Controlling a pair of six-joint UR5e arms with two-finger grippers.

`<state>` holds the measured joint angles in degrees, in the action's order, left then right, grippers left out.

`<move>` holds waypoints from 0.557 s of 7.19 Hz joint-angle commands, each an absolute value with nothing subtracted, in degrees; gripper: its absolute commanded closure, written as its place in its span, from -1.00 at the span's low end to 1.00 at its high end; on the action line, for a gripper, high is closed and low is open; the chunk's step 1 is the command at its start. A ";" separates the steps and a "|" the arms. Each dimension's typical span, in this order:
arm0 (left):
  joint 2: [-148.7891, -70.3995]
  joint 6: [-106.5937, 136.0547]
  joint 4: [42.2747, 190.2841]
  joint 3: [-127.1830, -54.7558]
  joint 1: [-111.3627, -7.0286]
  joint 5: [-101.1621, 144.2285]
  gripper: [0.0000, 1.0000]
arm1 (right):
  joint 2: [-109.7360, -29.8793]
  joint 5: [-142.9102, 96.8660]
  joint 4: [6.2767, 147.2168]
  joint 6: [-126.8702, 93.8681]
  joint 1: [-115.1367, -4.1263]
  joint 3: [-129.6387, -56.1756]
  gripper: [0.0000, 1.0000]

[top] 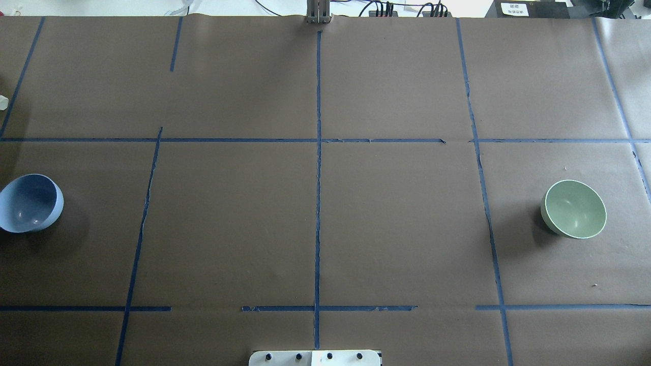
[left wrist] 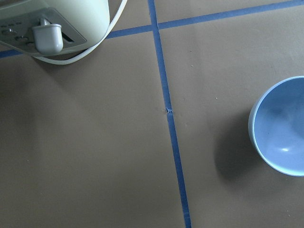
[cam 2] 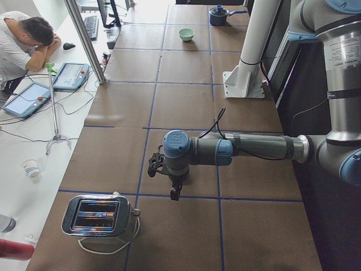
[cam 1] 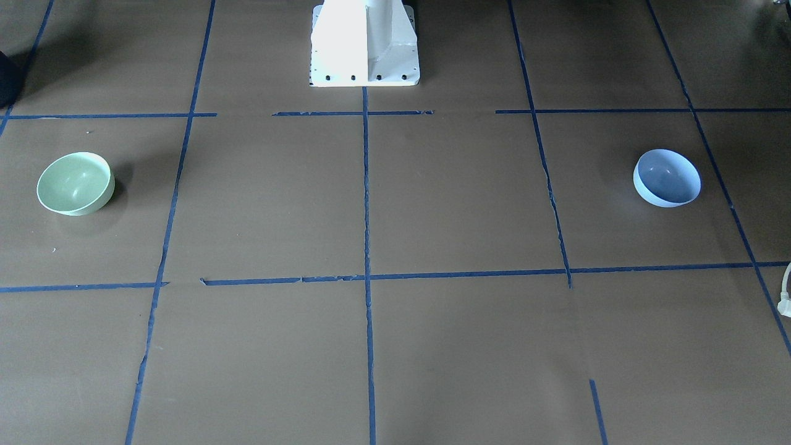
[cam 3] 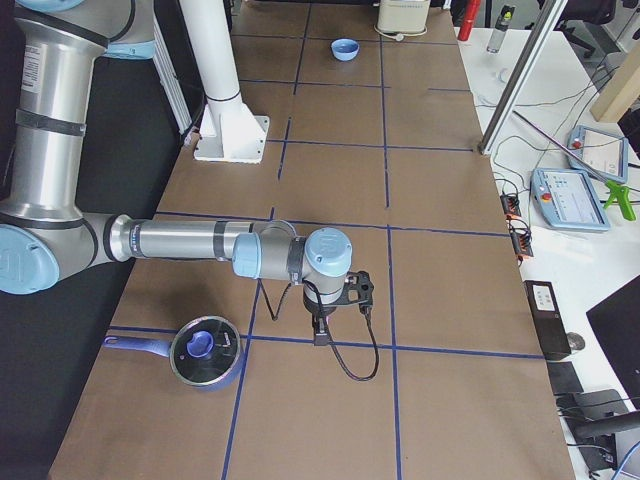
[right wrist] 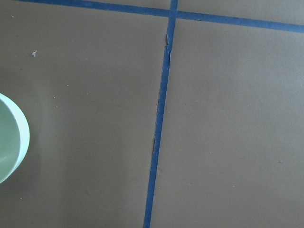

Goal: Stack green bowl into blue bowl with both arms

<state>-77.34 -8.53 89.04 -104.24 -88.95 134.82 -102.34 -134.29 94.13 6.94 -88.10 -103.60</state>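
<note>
The green bowl [top: 574,208] stands upright at the table's right side in the overhead view. It also shows in the front view [cam 1: 75,183], the left side view [cam 2: 186,34] and at the left edge of the right wrist view [right wrist: 9,142]. The blue bowl [top: 29,202] stands upright at the far left, and shows in the front view [cam 1: 667,177], the right side view [cam 3: 345,48] and the left wrist view [left wrist: 280,126]. The left gripper [cam 2: 176,193] and the right gripper [cam 3: 320,335] hang above the table ends. I cannot tell whether either is open or shut.
A silver toaster [cam 2: 98,215] with a white cord stands near the left arm and shows in the left wrist view [left wrist: 47,19]. A blue lidded pot [cam 3: 205,350] sits near the right arm. The white pedestal base [cam 1: 364,43] stands at the table's middle edge.
</note>
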 commanded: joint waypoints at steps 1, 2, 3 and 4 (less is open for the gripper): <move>-77.26 -8.61 89.03 -104.24 -88.95 135.00 -1.00 | -102.13 -134.30 94.13 6.94 -88.07 -103.71 -1.00; -77.26 -8.61 89.03 -104.41 -88.95 135.17 -1.00 | -102.13 -134.30 94.13 6.86 -88.07 -103.80 -1.00; -77.69 -8.44 89.12 -103.89 -88.77 135.09 -1.00 | -102.04 -134.30 94.13 6.86 -88.07 -103.80 -1.00; -78.91 -8.18 89.99 -103.63 -88.42 134.91 -1.00 | -102.04 -134.30 94.13 6.86 -88.07 -103.97 -1.00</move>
<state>-77.86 -8.43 89.31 -103.96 -88.73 135.05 -102.08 -134.30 94.13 6.87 -88.07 -103.83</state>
